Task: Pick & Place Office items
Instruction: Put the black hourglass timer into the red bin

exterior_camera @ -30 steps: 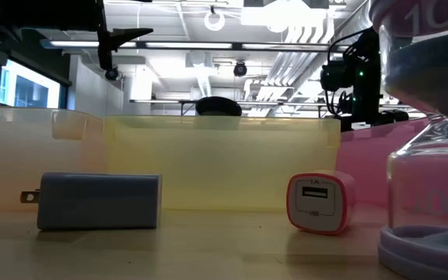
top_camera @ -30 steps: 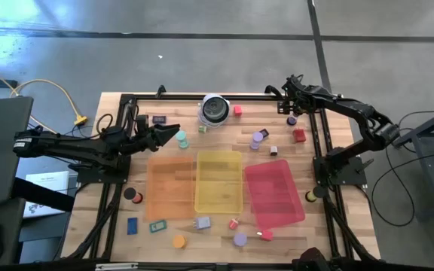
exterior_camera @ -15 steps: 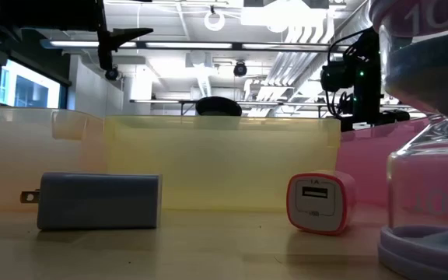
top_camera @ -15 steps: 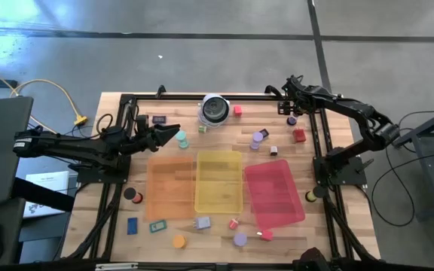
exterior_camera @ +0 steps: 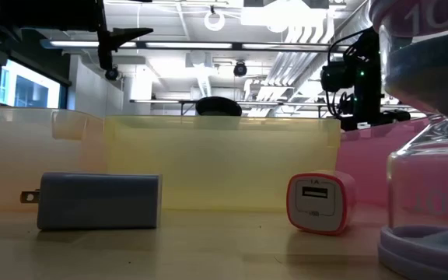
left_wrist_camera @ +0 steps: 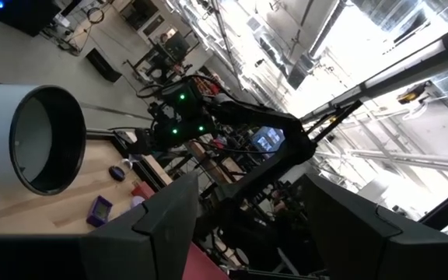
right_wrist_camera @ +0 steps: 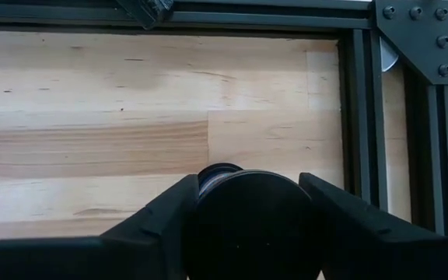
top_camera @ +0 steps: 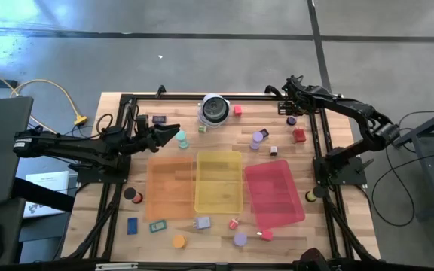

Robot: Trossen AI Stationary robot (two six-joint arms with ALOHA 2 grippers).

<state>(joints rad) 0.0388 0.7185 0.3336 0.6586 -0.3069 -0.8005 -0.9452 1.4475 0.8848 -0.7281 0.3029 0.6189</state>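
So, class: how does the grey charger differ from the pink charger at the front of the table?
The grey charger is a long block lying flat, prongs pointing sideways; the pink charger is a small rounded cube with its socket facing the low camera. Grey is plain; pink has a white face. Both sit on the table in front of the yellow tray.

Pale matt wood table point(top_camera: 330, 226), translucent glossy plastic trays point(top_camera: 218, 181)

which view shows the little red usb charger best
The low view: the red usb charger stands close to the camera on the table, its port facing it, in front of the yellow tray. The high view shows only a tiny red spot near the tray's edge. Neither wrist view shows it.
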